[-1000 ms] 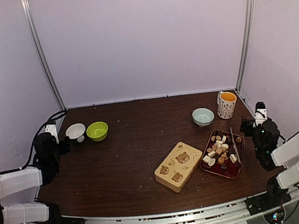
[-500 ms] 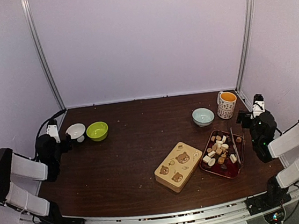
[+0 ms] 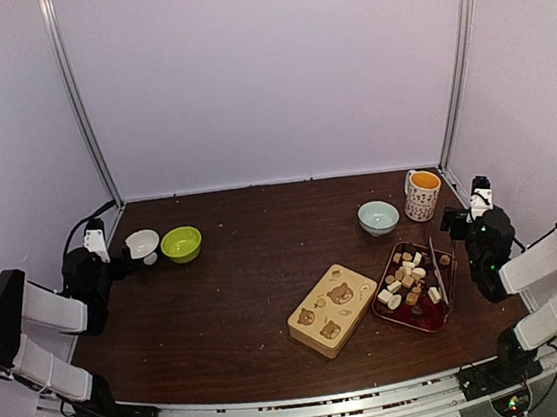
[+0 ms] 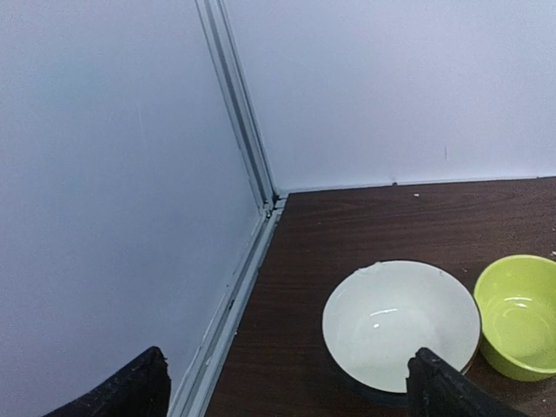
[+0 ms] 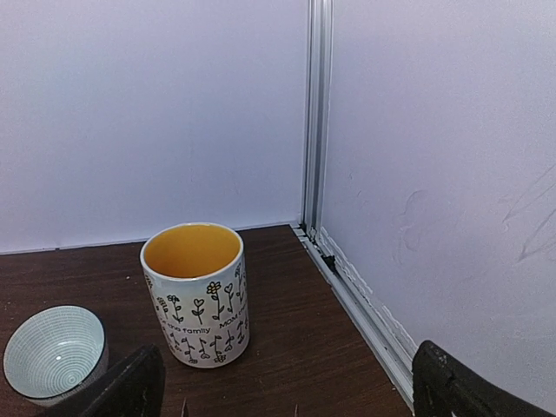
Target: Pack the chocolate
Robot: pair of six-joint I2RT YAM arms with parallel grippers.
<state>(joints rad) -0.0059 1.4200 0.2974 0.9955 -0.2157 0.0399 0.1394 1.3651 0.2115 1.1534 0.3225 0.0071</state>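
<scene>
black left pincer [image 4: 285,391] slightly shifted

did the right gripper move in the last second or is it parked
Yes. In the top view the right gripper has shifted slightly toward the back wall, ending nearer the mug, which has stayed put.

Left tool [image 4: 287,372] and right tool [image 5: 287,360] spread wide, both arms folded outward

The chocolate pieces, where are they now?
In the top view the chocolate pieces lie in the red tray on the right side, just right of the bear-print lid.
</scene>
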